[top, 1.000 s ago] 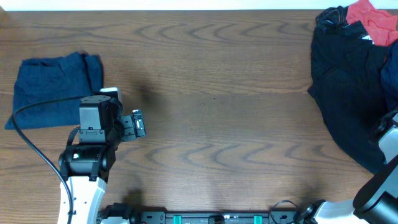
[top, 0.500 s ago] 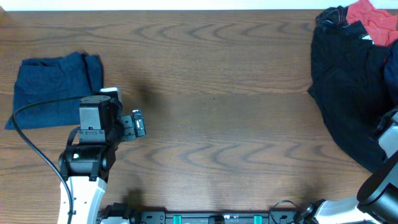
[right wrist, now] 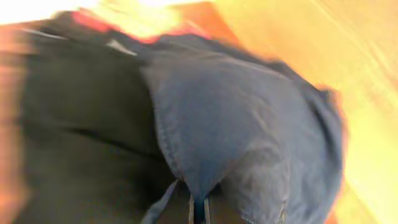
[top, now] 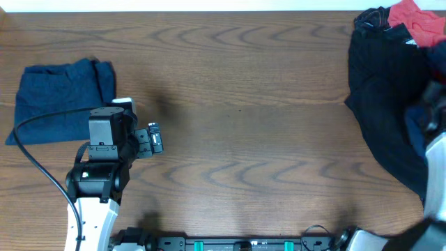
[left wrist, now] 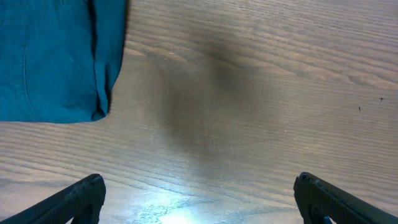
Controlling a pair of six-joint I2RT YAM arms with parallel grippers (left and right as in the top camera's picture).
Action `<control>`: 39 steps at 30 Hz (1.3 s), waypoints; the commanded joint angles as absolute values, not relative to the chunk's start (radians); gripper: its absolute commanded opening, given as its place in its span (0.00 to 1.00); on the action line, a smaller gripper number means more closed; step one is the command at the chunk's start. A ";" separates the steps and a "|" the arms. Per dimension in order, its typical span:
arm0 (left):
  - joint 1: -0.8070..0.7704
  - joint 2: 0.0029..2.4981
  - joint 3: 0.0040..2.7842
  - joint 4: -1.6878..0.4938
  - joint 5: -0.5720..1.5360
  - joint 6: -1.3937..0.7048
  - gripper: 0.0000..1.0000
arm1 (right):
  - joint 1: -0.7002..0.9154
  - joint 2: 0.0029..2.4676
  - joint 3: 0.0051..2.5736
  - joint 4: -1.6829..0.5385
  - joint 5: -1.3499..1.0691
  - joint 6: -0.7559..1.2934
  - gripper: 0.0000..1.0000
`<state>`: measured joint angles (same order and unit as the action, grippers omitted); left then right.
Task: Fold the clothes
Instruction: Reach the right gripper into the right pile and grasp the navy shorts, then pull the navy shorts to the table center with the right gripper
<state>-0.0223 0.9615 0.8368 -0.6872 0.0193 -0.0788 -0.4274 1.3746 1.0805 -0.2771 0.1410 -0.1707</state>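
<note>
A folded navy-blue garment [top: 59,101] lies flat at the table's left; the left wrist view shows its corner [left wrist: 50,59]. My left gripper [top: 155,138] hovers just right of it over bare wood, open wide with nothing between its fingertips [left wrist: 87,194]. At the right edge lies a heap of dark clothes [top: 383,104]. My right gripper [right wrist: 198,213] is shut on a pinch of a blue garment [right wrist: 249,124] from that heap. This view is blurred. From overhead the raised blue fold [top: 418,129] shows beside the right arm [top: 437,174].
A red cloth [top: 418,24] lies on top of the heap at the far right corner. A black cable [top: 42,167] runs from the left arm across the folded garment's near edge. Bare wooden table [top: 258,125] spans the middle.
My right gripper has shut on the blue garment and moved further over the heap, pulling up a blue fold. The left arm has not moved.
</note>
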 commanded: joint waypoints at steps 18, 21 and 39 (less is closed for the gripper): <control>-0.018 0.962 0.857 -0.684 0.018 -0.088 0.98 | 0.303 1.492 1.095 -0.694 -0.129 -0.195 0.01; -0.018 0.962 0.857 -0.683 0.018 -0.088 0.98 | 0.346 1.504 1.095 -0.669 -0.178 -0.194 0.01; -0.018 0.962 0.857 -0.650 0.054 -0.088 0.98 | 0.390 1.499 1.096 -0.355 -0.107 0.201 0.70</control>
<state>-0.0223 0.9615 0.8368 -0.6514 0.0238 -0.0788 0.4038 1.5082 1.0927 -0.3336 -0.2016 0.1596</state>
